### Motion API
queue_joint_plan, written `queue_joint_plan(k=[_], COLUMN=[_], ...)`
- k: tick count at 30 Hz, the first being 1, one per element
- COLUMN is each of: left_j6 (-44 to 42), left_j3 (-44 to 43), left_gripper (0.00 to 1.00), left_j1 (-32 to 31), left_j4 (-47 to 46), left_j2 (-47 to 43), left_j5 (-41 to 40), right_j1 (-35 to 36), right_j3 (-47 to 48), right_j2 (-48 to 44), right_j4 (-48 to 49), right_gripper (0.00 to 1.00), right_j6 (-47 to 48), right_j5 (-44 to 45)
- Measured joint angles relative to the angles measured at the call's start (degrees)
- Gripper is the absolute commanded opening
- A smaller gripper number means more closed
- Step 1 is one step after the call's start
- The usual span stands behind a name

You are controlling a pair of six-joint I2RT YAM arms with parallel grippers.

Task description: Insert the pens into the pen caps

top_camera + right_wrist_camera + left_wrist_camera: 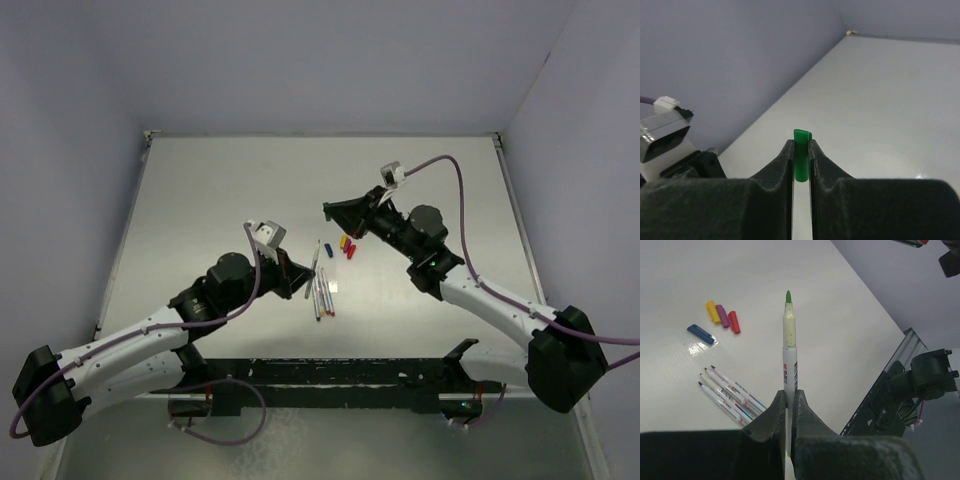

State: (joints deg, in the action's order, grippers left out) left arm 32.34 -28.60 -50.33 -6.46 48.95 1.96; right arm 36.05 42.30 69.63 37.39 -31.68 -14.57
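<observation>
1. White table (200, 200), grey walls behind.
2. Left gripper (790, 396), reaching towards frame centre: jaws clamped on one green-tipped pen (789, 340).
3. Right gripper (801, 149), facing it: jaws pinching one green cap (801, 156).
4. Four loose pens (730, 396), lower left, on the table.
5. Four loose caps, upper left: blue cap (701, 334), yellow cap (713, 311), purple cap (722, 316), red cap (734, 322).

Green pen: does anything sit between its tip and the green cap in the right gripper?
Nothing visible. The green pen in the left gripper and green cap in the right gripper are apart in open air; loose caps lie on the table.
</observation>
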Motion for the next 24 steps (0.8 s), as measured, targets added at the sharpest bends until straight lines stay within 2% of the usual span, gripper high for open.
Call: queue_joint_plan(k=[7,14,24], left_j6=[0.7,1.6,1.5], left_j3=[0.3,0.4,0.9], left_gripper=[0.00,0.00,0.00], left_j1=[0.0,0.0,0.0], left_j4=[-7.9,-14.7,-18.0], left_j2=[0.3,2.0,2.5], left_j5=[0.4,0.7,0.7], right_j1=[0.8,1.8,3.0], right_j3=[-6.2,-10.4,-10.8], right_j2=[-2.9,-2.4,-0.9], right_j4=[17.1,27.8,33.7], right_gripper=[0.00,0.00,0.00], right_j6=[-7.1,-11.7,-14.1], right_j5=[0.2,1.6,2.9])
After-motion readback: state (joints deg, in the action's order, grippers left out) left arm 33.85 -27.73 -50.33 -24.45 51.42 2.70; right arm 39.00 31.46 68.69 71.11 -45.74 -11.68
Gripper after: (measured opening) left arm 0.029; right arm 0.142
